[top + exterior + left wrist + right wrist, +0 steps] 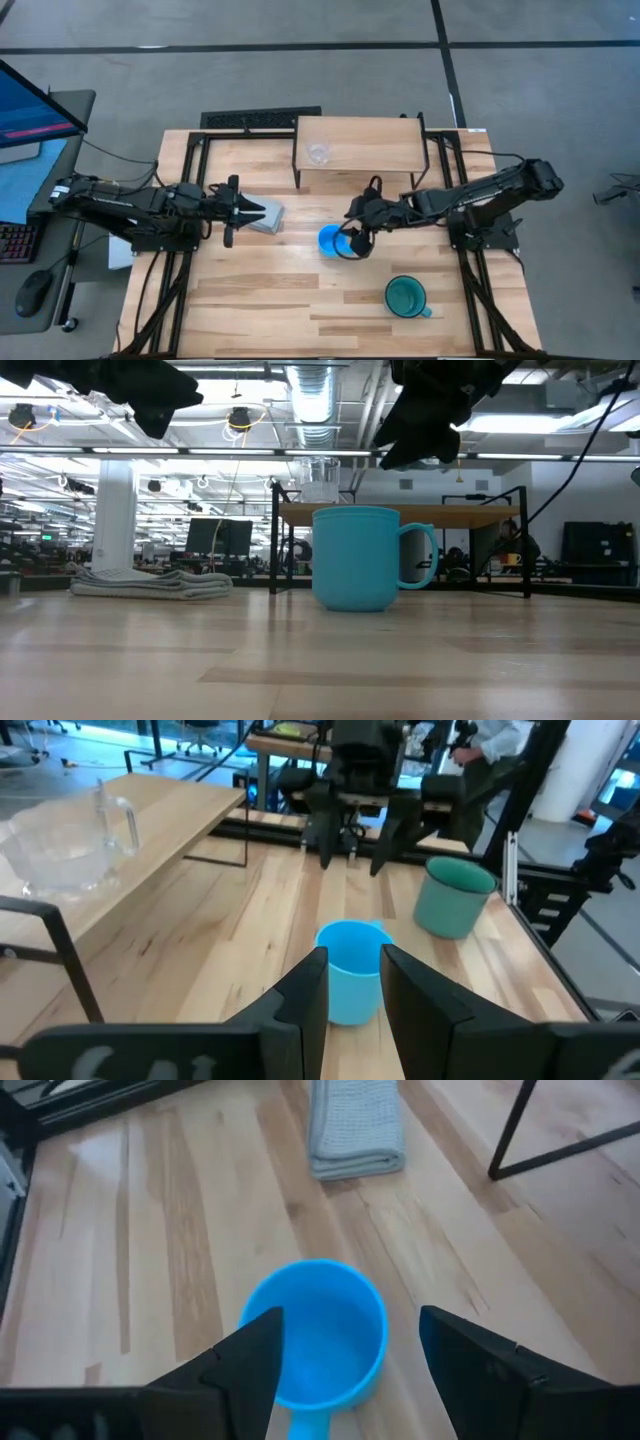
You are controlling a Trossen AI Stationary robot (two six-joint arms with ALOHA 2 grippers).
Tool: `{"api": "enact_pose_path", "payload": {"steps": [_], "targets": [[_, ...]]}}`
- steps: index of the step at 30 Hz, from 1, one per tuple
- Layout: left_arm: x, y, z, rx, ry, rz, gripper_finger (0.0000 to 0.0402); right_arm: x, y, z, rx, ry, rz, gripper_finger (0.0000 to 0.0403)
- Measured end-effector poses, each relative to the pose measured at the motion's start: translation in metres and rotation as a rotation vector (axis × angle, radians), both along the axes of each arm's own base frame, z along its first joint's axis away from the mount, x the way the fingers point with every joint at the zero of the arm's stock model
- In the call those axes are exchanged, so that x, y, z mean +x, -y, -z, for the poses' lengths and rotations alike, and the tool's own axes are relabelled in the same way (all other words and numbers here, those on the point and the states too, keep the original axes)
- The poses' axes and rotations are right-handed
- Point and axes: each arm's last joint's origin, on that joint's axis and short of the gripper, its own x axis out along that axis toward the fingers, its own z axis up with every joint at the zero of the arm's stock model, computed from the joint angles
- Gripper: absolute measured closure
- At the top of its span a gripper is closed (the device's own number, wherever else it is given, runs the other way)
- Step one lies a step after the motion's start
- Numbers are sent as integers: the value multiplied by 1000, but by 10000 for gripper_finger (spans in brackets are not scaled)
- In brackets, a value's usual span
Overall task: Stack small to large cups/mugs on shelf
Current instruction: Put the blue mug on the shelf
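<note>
The bright blue mug (pixel 329 240) stands upright on the plank table near its middle, handle (pixel 305 1425) toward my right arm. My right gripper (pixel 352 233) hovers open above it, a finger on either side (pixel 350 1325), touching nothing. The teal-green mug (pixel 405 296) stands upright near the front right. The clear glass cup (pixel 319 153) stands on the light-wood shelf (pixel 375 145) at the back. My left gripper (pixel 243 211) hangs open and empty above the left part of the table, pointing at the blue mug (pixel 350 970).
A grey folded cloth (pixel 266 216) lies on the table under my left gripper's tips and shows in the low view (pixel 150 582). The shelf's black legs (pixel 298 170) stand behind the blue mug. Bare planks lie along the front left.
</note>
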Motion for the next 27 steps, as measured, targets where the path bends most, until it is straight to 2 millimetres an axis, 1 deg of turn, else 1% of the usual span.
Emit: {"api": "enact_pose_path", "payload": {"steps": [3, 7, 12, 15, 17, 19, 22, 27], "targets": [[0, 0, 0, 0, -1, 0, 317, 4, -2, 11, 8, -48, -21, 145], [0, 0, 1, 1, -10, 0, 317, 17, -6, 18, 13, -118, -42, 145], [0, 0, 1, 0, -13, 0, 317, 37, -9, 18, -37, -221, -73, 145], [0, 0, 2, -4, -19, 0, 317, 45, -8, 22, -50, -288, -65, 145], [-1, 0, 3, -6, -28, 1, 317, 53, -8, 22, -62, -300, -55, 145], [-1, 0, 3, -7, -31, 2, 317, 55, -8, 20, -88, -320, -42, 145], [-1, 0, 4, -11, -43, 4, 317, 58, -8, 14, -114, -301, -54, 145], [-1, 0, 5, -9, -57, 4, 317, 58, -4, 12, -116, -305, -43, 145]]}}
